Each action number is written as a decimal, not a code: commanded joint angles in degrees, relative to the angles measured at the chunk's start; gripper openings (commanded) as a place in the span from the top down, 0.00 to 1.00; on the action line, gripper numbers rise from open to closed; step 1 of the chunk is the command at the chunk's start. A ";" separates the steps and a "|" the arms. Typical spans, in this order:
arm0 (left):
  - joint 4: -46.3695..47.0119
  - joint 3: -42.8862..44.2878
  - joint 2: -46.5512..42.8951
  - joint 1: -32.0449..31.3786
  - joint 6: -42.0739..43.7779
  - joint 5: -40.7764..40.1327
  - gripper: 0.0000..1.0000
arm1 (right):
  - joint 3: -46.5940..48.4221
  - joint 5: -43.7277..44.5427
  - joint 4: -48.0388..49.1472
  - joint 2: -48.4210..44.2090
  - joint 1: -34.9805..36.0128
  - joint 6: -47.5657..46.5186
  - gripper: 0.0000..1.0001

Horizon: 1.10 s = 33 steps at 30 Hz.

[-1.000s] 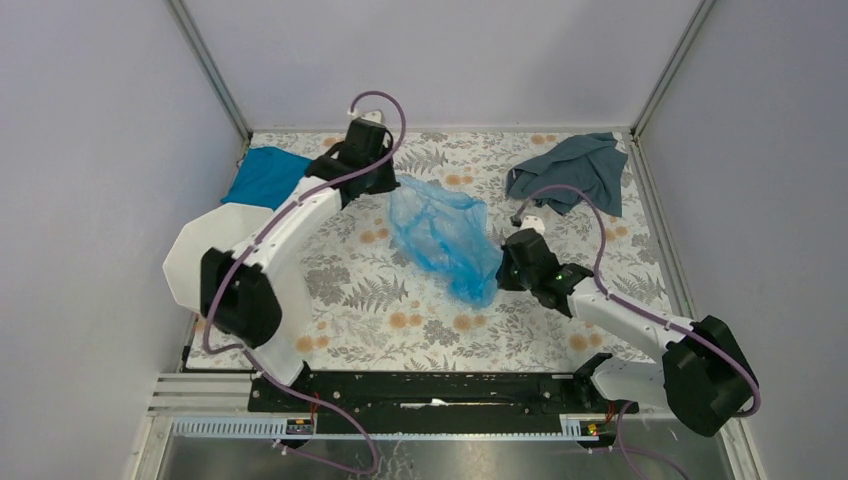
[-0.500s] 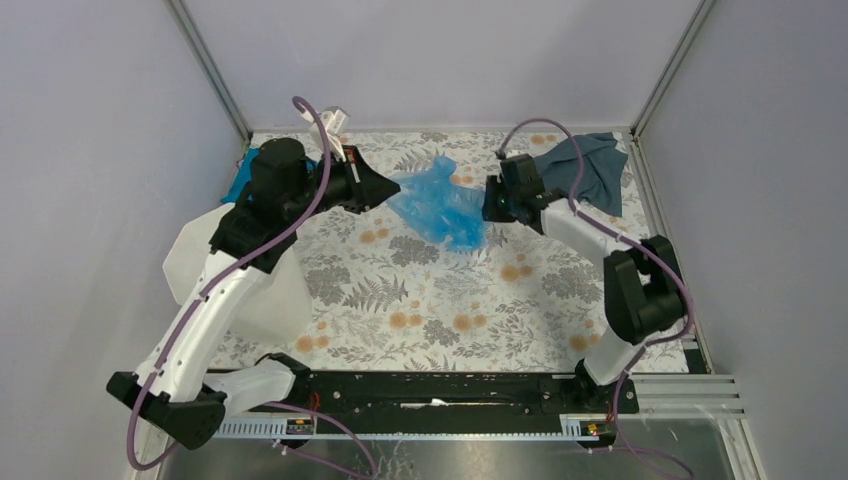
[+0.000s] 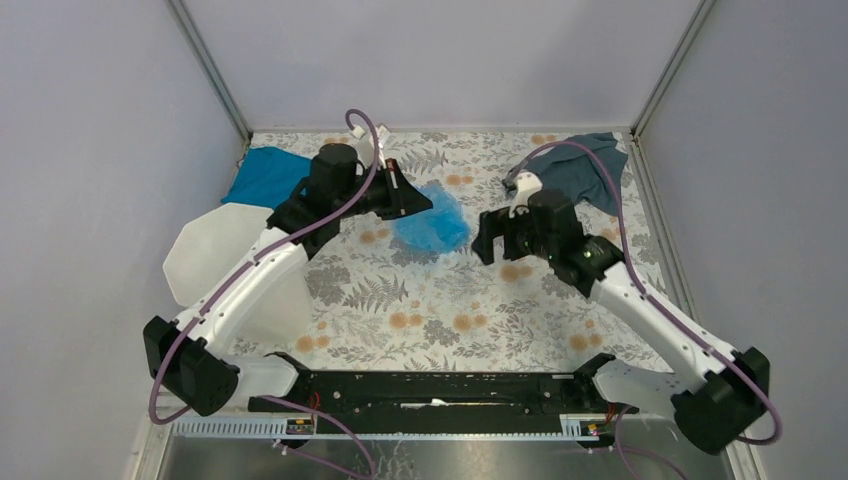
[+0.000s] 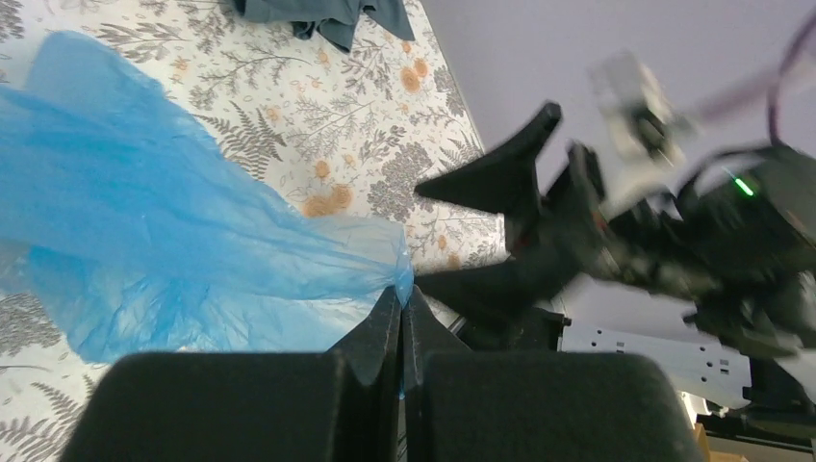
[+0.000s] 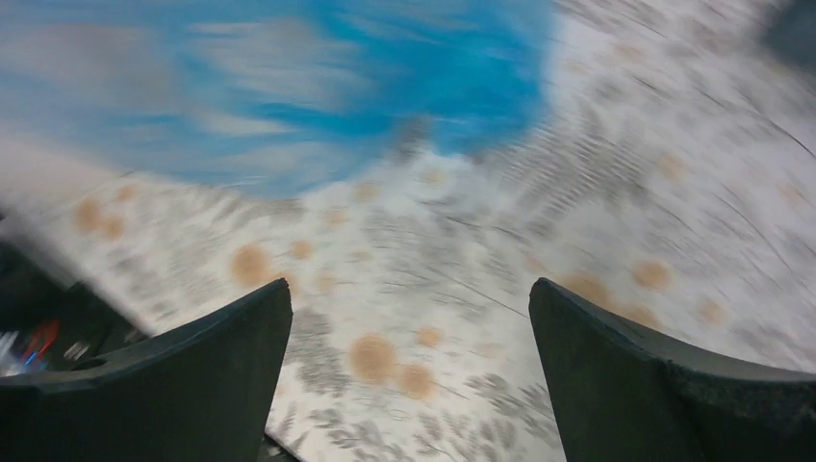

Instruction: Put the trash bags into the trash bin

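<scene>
The setting was a robotics lab test cell, not a home. Plain pale-lilac panels held in aluminium corner posts boxed in a small table. A fern-and-flower printed cloth covered it. A white-and-black left arm and right arm were bolted to a black rail at its near edge.

The blue bag is thin, see-through plastic, shiny and crinkly. The white bin is smooth plastic. The teal cloth and the grey cloth look soft and dull, not shiny. The table cover looks flat and matt.
</scene>
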 commanded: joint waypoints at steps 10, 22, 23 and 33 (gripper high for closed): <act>4.43 3.91 0.05 -3.42 -1.96 -0.17 1.00 | -6.64 -11.76 34.28 0.35 12.45 -2.25 0.18; 3.43 5.95 1.24 -3.61 0.67 2.16 1.00 | -9.94 -9.00 42.79 1.95 12.41 -0.59 0.67; 3.09 6.11 1.32 -3.62 1.34 1.98 1.00 | -9.57 -5.75 41.42 1.66 12.41 1.85 0.89; -5.44 2.74 1.27 -3.61 5.86 -12.49 0.01 | -10.38 7.17 14.54 -6.41 3.82 17.79 1.00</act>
